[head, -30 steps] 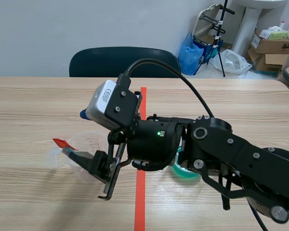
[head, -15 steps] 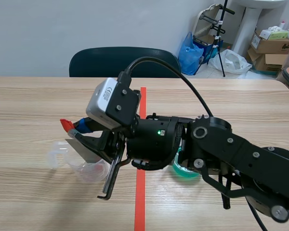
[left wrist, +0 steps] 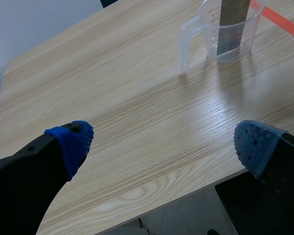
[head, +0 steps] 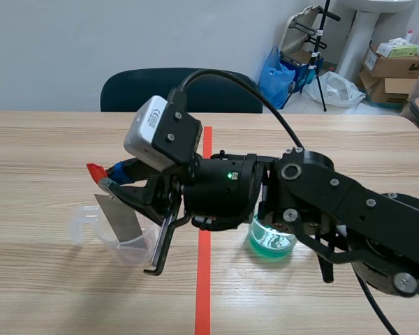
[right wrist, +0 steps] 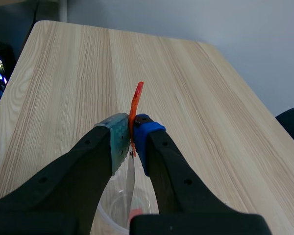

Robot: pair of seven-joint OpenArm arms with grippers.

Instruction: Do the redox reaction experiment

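Observation:
My right gripper [head: 110, 183] reaches past the red tape line and is shut on a grey metal strip [head: 119, 218] with a red tab [head: 93, 171] at its top. The strip hangs upright with its lower end inside a clear plastic measuring cup [head: 130, 243]. In the right wrist view the strip [right wrist: 131, 182] is pinched in the right gripper [right wrist: 131, 139] above the cup [right wrist: 111, 210]. A beaker of green liquid [head: 271, 239] stands under the right arm. My left gripper [left wrist: 164, 147] is open over the table's near corner, with the cup [left wrist: 206, 27] and strip [left wrist: 233, 22] well ahead.
A dark chair [head: 178, 89] stands behind the far table edge. Boxes and bags [head: 394, 66] lie on the floor at the back right. The table edge [left wrist: 152, 210] runs just under my left gripper.
The right gripper rose and swung the strip from a low slant to hanging upright in the cup. The arm lifted, uncovering more of the green beaker.

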